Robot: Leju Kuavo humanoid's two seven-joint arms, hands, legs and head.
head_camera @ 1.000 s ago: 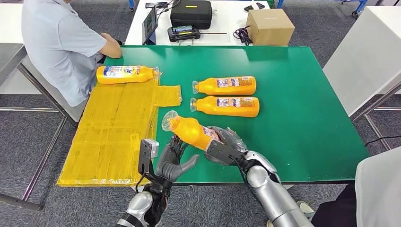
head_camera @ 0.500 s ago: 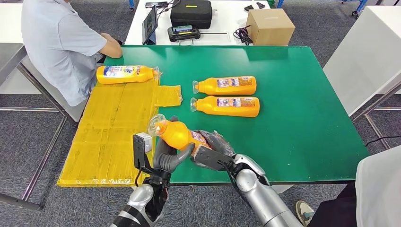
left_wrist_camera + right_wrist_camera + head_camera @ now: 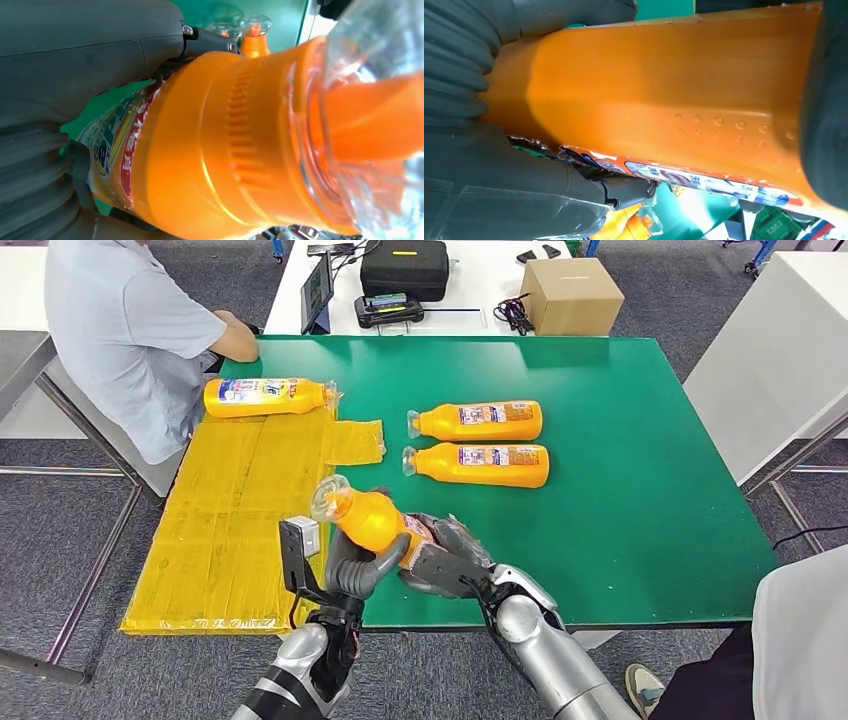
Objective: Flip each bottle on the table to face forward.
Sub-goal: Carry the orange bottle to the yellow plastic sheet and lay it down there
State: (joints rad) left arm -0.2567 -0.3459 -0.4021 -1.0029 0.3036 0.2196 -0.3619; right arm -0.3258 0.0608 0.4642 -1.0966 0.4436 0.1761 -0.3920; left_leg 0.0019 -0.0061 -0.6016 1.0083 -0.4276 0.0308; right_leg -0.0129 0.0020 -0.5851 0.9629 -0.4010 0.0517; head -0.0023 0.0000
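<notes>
An orange bottle (image 3: 372,519) with a clear cap is lifted over the table's near edge, cap pointing left and up. My right hand (image 3: 447,555) grips its base end, and my left hand (image 3: 361,566) cups its neck from below. Up close, the left wrist view shows the bottle (image 3: 240,145) with its label, and the right wrist view shows the bottle (image 3: 674,100) lying across that hand's palm. Two more orange bottles (image 3: 478,421) (image 3: 480,464) lie side by side mid-table, labels up. Another bottle (image 3: 266,397) lies at the far left on the yellow mat (image 3: 240,520).
A person in a grey shirt (image 3: 125,330) sits at the far left corner of the green table (image 3: 620,490). Behind it a white table carries a black case (image 3: 404,268) and a cardboard box (image 3: 571,296). Another person's sleeve (image 3: 800,650) is at the near right.
Both hands moved the held bottle left toward the mat. My left hand went from open beside the bottle to cupping its neck.
</notes>
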